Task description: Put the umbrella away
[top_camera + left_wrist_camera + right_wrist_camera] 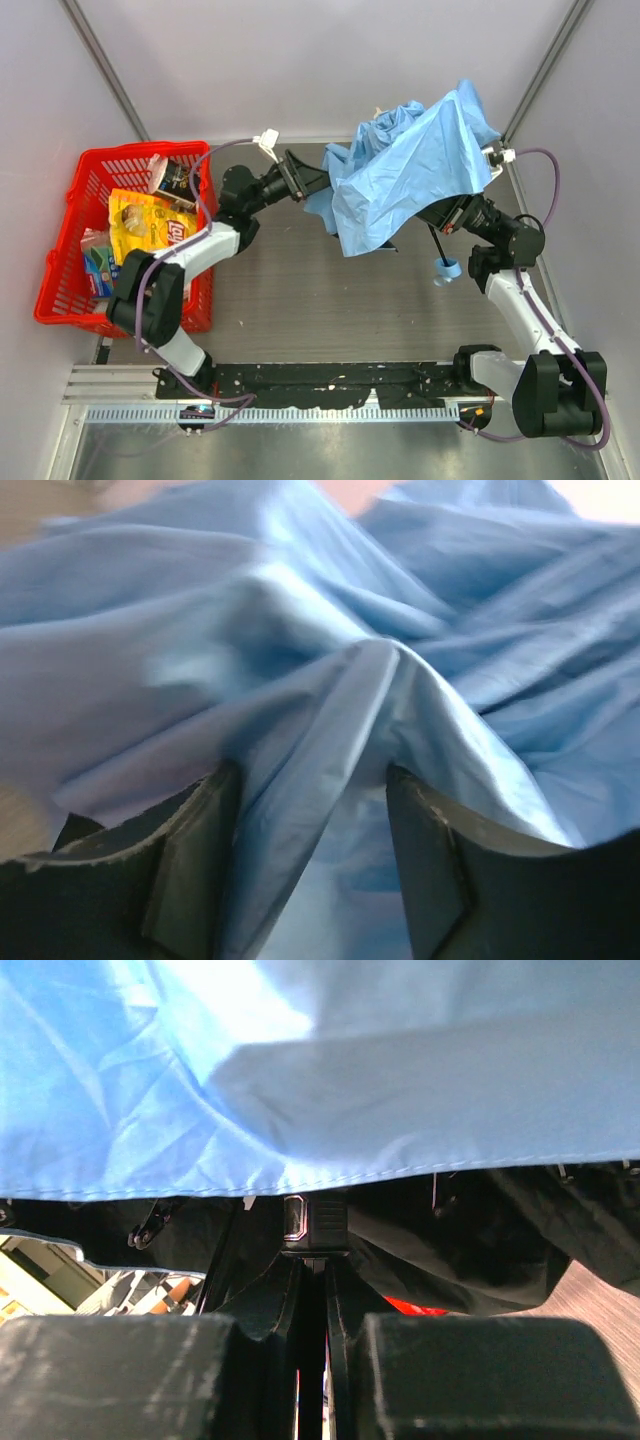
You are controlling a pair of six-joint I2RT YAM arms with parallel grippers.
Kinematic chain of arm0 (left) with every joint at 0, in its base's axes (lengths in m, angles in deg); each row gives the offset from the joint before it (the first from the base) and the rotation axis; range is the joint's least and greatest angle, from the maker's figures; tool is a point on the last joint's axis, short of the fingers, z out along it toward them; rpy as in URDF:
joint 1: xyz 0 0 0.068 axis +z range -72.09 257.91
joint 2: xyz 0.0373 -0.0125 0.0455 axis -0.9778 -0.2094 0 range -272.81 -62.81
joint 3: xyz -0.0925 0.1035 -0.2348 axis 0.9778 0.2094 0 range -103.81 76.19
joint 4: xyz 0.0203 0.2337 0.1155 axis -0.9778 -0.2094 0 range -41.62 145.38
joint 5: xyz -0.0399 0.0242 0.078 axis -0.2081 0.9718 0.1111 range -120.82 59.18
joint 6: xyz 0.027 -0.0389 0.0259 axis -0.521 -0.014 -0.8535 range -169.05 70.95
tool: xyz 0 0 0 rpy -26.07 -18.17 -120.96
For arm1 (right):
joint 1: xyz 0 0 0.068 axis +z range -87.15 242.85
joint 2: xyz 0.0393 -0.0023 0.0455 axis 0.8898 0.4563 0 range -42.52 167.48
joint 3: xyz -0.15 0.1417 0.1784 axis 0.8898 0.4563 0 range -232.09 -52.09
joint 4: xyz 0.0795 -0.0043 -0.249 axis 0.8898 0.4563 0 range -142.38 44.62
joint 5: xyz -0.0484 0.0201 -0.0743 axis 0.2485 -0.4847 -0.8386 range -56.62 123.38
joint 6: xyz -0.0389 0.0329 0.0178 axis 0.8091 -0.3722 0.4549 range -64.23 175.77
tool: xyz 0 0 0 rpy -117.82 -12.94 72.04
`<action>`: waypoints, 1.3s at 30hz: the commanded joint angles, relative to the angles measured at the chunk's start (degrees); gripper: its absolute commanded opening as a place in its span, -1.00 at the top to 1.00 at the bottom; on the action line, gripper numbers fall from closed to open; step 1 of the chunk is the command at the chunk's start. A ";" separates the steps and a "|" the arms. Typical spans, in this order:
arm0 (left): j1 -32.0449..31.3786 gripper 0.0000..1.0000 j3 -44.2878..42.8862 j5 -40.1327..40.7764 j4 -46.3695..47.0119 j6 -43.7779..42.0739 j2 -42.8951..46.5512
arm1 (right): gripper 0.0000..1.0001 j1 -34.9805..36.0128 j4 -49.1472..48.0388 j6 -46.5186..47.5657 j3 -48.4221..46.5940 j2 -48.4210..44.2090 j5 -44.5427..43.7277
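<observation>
The sky-blue fabric folding umbrella (410, 170) hung above the far half of the grey wood-grain bench (300, 290), its canopy loose and crumpled, draped between the two arms. The left pincer (310, 775) stood with its jaws apart, a raised fold of the blue cloth running between the dark fingers (200, 860). The right pincer (315, 1290) sat under the canopy, nipped almost closed on a thin black part of the umbrella's frame. Seen from above, the thin black shaft (436, 243) slanted down out of the cloth, the small light-blue handle (447, 268) at its lower end, near the right arm. Off to the left sat a red plastic lattice basket (62, 262) holding a yellow crisp bag (150, 225) and other packets, well apart from the umbrella.
</observation>
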 commanded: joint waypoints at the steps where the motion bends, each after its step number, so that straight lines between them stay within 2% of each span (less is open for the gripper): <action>1: -8.59 -0.11 -9.64 -8.01 27.42 10.11 -2.97 | 0.98 0.78 -23.31 0.13 -1.25 -1.71 -1.87; 5: -15.45 -0.04 -12.48 -6.34 27.00 10.21 -2.01 | 0.98 1.14 -23.22 2.76 0.69 -1.27 -2.67; 7: -16.78 -0.05 -12.39 -6.33 22.10 7.49 0.71 | 0.98 1.58 -23.40 3.56 0.69 -0.39 -1.96; 9: -16.70 -0.20 -9.86 -6.07 17.71 4.86 4.48 | 0.98 1.58 -23.31 5.40 1.39 -0.83 -2.14; 11: -15.74 -0.42 -6.78 -5.28 8.94 -0.84 9.48 | 0.98 1.67 -23.05 8.64 2.27 -1.79 -2.49; 13: -14.51 -0.69 -4.23 -2.57 -5.89 -8.57 15.02 | 0.98 1.67 -21.39 13.91 3.59 -3.20 -3.45; 15: -13.02 -0.90 -1.59 1.55 -18.82 -15.95 20.20 | 0.98 1.67 -15.51 24.77 4.99 -5.66 -4.77; 16: -12.05 -0.97 -0.80 4.19 -24.36 -18.25 22.58 | 0.98 1.67 -12.79 26.92 5.87 -7.41 -5.21; 18: -8.72 -0.99 0.52 8.32 -34.84 -21.33 28.73 | 0.98 1.75 -9.45 32.29 6.32 -9.18 -5.48; 21: -5.72 -0.99 2.46 16.40 -43.12 -24.76 36.38 | 0.98 1.84 -9.76 35.72 6.67 -9.10 -4.87; 23: -4.66 -0.99 2.20 17.14 -44.81 -27.05 39.64 | 0.98 1.93 -12.57 34.42 6.67 -7.96 -4.16; 28: -4.48 -0.99 -6.30 4.23 -38.41 -25.23 38.61 | 0.98 2.89 -16.89 29.84 5.97 -5.93 -1.61; 30: -4.48 -0.99 -9.04 2.55 -34.81 -22.24 37.46 | 0.98 3.51 -16.11 30.28 5.79 -6.10 -1.26; 33: -5.88 -0.99 -9.05 4.03 -28.13 -18.72 36.67 | 0.98 3.69 -14.26 31.07 5.53 -6.54 -1.17; 39: -10.36 -0.99 -14.14 12.64 -30.49 -16.52 30.44 | 0.98 3.95 -12.86 30.45 4.39 -7.42 -1.00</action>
